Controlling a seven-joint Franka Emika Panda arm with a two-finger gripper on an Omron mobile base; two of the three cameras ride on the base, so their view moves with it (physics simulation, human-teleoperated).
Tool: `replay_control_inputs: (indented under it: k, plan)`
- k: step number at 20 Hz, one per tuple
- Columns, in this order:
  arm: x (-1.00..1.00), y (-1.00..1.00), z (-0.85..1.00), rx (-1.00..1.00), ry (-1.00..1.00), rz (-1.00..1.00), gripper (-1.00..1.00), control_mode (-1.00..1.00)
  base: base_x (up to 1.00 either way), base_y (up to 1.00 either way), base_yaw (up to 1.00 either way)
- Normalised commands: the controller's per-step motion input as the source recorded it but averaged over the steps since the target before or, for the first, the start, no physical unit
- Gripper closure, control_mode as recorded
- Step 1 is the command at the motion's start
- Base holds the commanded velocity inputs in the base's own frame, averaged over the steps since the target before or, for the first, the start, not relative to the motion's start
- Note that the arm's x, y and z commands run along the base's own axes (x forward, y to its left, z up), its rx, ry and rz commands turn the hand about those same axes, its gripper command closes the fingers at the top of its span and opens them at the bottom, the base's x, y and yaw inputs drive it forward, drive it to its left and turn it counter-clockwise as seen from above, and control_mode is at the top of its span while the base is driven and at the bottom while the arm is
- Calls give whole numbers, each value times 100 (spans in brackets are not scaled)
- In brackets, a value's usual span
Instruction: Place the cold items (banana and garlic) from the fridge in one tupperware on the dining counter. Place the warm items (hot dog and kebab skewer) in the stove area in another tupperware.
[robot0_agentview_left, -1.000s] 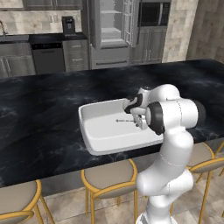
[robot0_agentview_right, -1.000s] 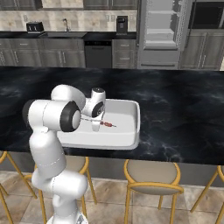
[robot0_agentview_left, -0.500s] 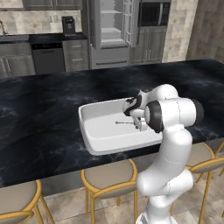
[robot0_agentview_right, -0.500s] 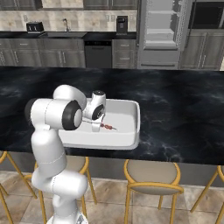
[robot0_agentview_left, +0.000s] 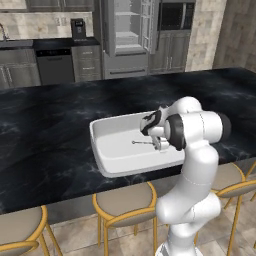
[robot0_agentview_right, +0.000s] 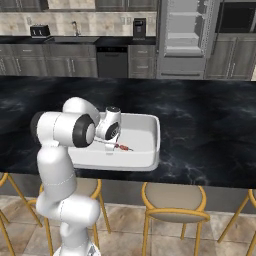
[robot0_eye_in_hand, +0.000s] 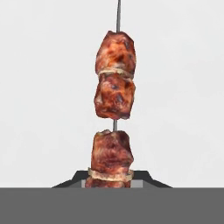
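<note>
My gripper (robot0_agentview_left: 159, 143) (robot0_agentview_right: 111, 144) (robot0_eye_in_hand: 111, 180) is shut on the kebab skewer (robot0_eye_in_hand: 113, 94), a thin metal rod with browned meat chunks. It holds the skewer low inside the white tupperware (robot0_agentview_left: 102, 152) (robot0_agentview_right: 152, 159) on the dining counter (robot0_agentview_left: 50, 125) (robot0_agentview_right: 210, 130). The bare end of the skewer (robot0_agentview_left: 142, 143) points left across the tray floor in the left base view. Its meat (robot0_agentview_right: 123, 147) shows red in the right base view. I cannot tell whether the skewer touches the tray floor. The hot dog, banana and garlic are out of view.
The fridge (robot0_agentview_left: 127, 25) (robot0_agentview_right: 185, 30) stands open behind the island, beside grey cabinets and a black-fronted dishwasher (robot0_agentview_left: 55, 67) (robot0_agentview_right: 112, 61). Gold-framed stools (robot0_agentview_left: 125, 205) (robot0_agentview_right: 175, 200) line the counter's near edge around my base.
The hand has drifted very slightly over the tray with the skewer still gripped. Nothing else has moved.
</note>
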Motion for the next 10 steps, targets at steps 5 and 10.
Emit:
replay_control_inputs:
  k: [5,10]
  plan:
    - [6,0,-16,0,0,0,-100,-100,0,0,0]
    - [6,0,-4,0,0,0,-100,-100,0,0,0]
